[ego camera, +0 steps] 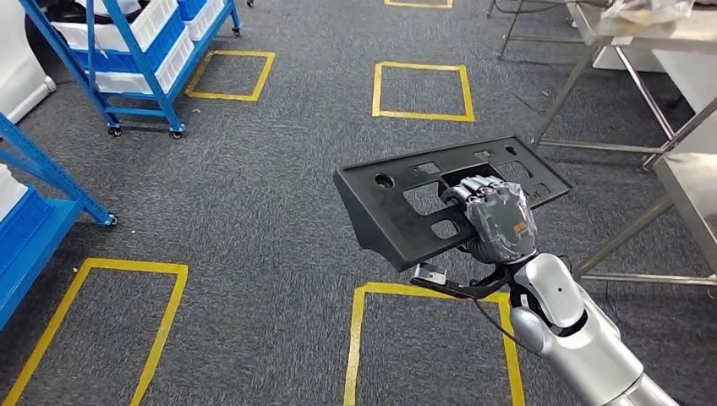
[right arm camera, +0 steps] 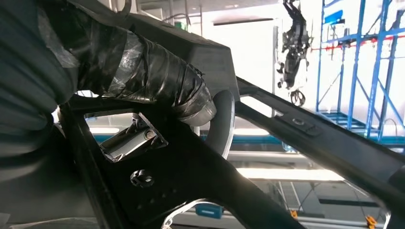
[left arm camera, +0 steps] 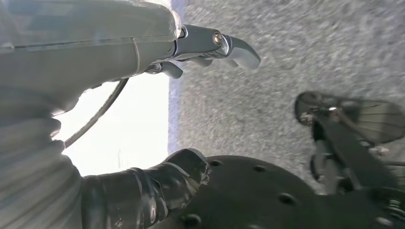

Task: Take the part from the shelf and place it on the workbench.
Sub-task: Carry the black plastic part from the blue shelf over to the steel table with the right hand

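My right hand [ego camera: 495,222] grips a flat black plastic part [ego camera: 406,199] with several cut-out openings, holding it tilted above the grey carpet. From the right wrist camera, the tape-wrapped thumb [right arm camera: 143,71] presses on the black part [right arm camera: 200,191] and a finger comes through one of its openings. The steel workbench [ego camera: 689,182] stands at the right edge, to the right of the part. My left hand [left arm camera: 95,124] hangs over the carpet with its fingers [left arm camera: 224,45] apart and nothing between them.
Blue wheeled shelves with white bins [ego camera: 139,51] stand at the back left, and another blue shelf [ego camera: 34,220] at the left edge. Yellow tape squares [ego camera: 421,91] mark the carpet. A second steel table [ego camera: 626,34] stands at the back right.
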